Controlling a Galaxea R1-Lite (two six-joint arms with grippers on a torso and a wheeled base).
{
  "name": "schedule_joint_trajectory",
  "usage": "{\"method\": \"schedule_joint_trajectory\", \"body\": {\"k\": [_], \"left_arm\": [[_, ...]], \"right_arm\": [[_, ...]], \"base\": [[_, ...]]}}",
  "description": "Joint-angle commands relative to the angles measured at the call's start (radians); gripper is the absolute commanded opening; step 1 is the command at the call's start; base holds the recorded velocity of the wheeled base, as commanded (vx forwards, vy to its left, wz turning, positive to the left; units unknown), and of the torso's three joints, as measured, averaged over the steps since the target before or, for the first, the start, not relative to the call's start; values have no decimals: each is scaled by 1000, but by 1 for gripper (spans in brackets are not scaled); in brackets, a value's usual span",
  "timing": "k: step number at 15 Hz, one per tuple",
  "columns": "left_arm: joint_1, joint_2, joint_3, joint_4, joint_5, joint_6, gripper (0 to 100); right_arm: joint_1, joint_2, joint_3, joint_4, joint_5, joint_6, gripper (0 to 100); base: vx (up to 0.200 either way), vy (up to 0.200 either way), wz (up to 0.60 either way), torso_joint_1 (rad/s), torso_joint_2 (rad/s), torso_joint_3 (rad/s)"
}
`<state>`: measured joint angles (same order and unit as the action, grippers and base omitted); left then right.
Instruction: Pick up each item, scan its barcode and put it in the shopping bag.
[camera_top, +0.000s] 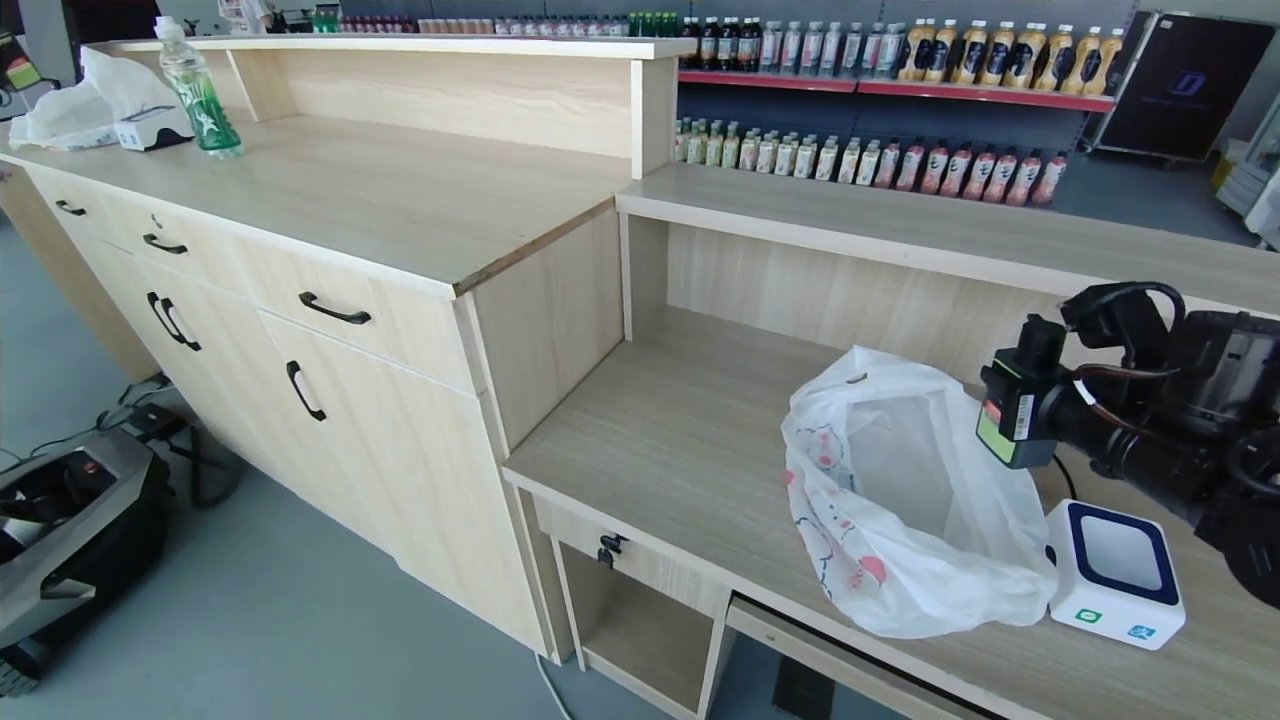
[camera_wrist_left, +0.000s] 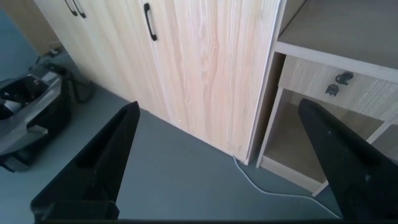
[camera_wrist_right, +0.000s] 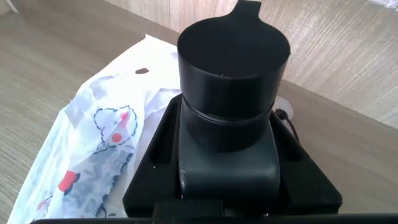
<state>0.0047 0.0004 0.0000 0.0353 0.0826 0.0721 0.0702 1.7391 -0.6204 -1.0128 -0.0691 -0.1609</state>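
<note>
mostly white, crumpled shopping bag (camera_top: 905, 500)

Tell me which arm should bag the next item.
Right. The right gripper holds a black item close by the bag and scanner; the left gripper is open and raised.

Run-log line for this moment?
right gripper: shut on black item, over shopping bag edge | left gripper: open, raised | scanner: beside bag | green bottle: on counter
</note>
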Motion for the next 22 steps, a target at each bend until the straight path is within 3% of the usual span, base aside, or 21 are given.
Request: {"method": "schedule_joint_trajectory", "body": {"k": [1,6,22], "left_arm": [[1,0,0,0,0,0,100],[1,0,0,0,0,0,100],[1,0,0,0,0,0,100]], "right_arm": [[-7,146,1,-92,72,0,0],[-13,258,-15,-178,195,1,0],[40,556,-262,-311,215,-3,0]], "base": [[0,0,0,0,0,0],[0,0,0,0,0,0],[0,0,0,0,0,0]]}}
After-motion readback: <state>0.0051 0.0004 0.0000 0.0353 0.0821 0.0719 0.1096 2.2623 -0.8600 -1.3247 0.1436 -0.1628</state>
